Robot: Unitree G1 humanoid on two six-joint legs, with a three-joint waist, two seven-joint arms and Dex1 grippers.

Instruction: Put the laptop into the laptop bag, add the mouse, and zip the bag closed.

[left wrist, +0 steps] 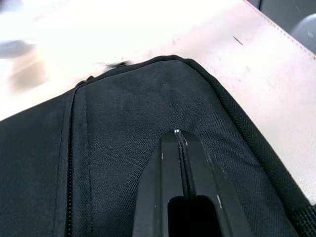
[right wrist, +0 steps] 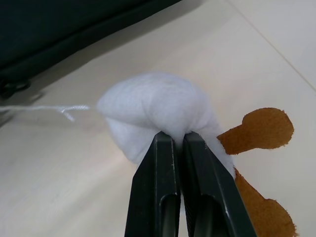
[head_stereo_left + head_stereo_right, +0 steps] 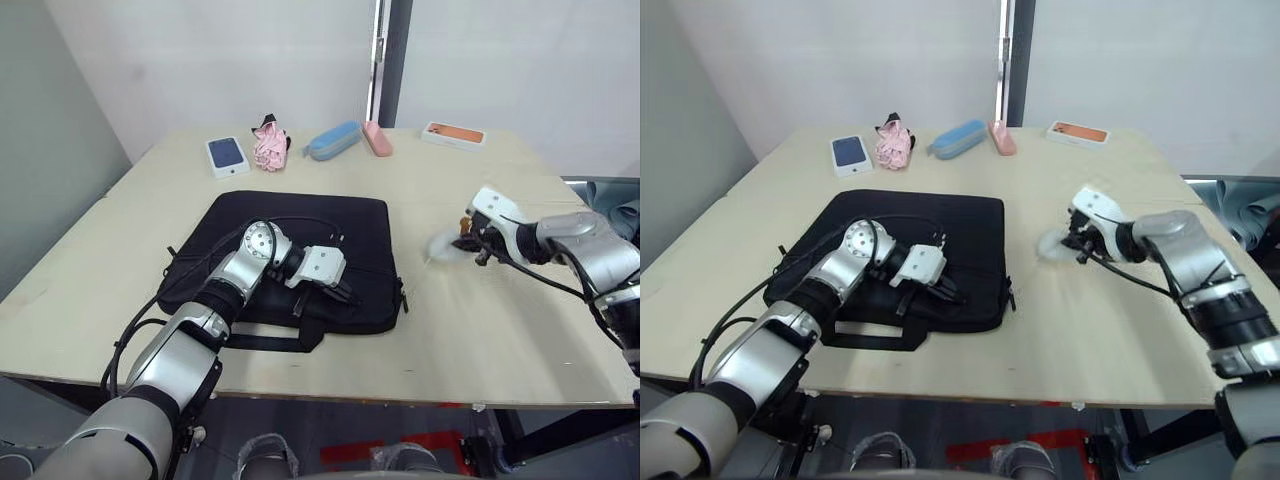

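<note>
Your left tool point(image 3: 345, 292) rests closed, empty, on the laptop bag point(image 3: 330, 225) mid-table, prob pinning it flat. Right tool point(image 2: 178, 140) is pinched on the white plush duck point(image 2: 158, 111) right of bag, string taut toward zipper

The laptop bag point(image 3: 300, 250) was plain black fabric. The plush duck charm point(image 2: 158, 111) was fluffy white with orange-brown felt feet point(image 2: 261, 129) and a white string. The table point(image 3: 480, 330) was pale beige. At upper centre lay a light blue pouch point(image 3: 333, 140), a pink cloth bundle point(image 3: 269, 147) and a white box with a dark blue picture point(image 3: 227, 155).
</note>
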